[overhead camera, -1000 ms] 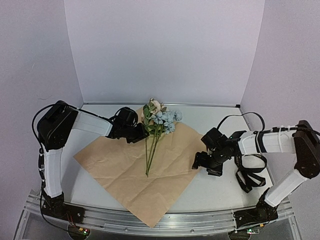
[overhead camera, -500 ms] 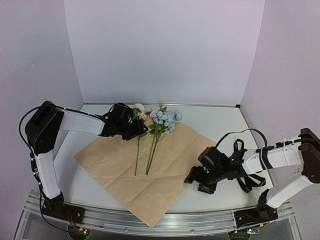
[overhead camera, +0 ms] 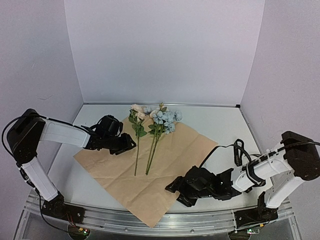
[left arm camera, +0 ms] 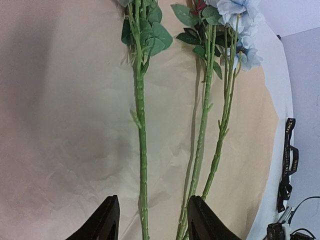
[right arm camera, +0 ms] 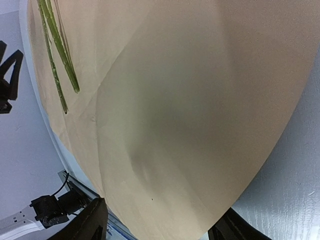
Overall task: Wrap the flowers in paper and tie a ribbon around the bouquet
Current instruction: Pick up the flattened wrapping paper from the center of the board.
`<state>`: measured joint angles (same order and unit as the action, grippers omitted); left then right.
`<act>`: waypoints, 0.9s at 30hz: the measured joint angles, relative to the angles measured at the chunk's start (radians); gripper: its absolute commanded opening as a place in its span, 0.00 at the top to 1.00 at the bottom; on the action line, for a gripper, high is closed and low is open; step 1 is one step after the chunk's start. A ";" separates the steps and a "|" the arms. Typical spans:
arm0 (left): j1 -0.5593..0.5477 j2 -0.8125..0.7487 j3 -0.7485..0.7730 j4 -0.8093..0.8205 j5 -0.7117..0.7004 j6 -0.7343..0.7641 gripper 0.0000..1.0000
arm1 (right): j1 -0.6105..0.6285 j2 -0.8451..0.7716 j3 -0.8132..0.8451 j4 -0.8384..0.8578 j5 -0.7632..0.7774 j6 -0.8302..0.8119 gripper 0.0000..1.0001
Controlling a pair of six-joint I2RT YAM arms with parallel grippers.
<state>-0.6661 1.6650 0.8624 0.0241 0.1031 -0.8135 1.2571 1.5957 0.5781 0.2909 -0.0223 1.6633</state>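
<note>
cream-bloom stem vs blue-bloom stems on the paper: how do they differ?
The cream-bloom stem is one stalk; the blue-bloom stems are a few stalks meeting at the cut ends. The cream-bloom stem lies left, the blue-bloom stems right, a gap between. Both lie flat on the paper, blooms at the far end.

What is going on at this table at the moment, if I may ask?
It is early in a wrapping job. The pale blue and cream artificial flowers lie loose on the tan paper sheet, not yet wrapped. The left pincer hovers open beside their stems; the right pincer is open at the sheet's near right edge. Neither holds anything.
</note>
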 measured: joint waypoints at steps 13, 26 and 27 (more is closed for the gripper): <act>-0.092 -0.251 -0.068 -0.055 -0.022 0.055 0.52 | 0.029 0.001 0.024 0.018 0.054 0.063 0.94; -0.603 -0.450 -0.145 -0.159 -0.260 0.115 0.37 | 0.029 -0.003 0.081 0.003 0.076 0.164 1.00; -0.650 -0.455 -0.144 -0.168 -0.286 0.124 0.35 | 0.029 -0.007 0.083 -0.005 0.081 0.180 1.00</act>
<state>-1.3161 1.2103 0.7188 -0.1439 -0.1829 -0.6892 1.2861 1.5887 0.6612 0.2858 0.0590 1.8434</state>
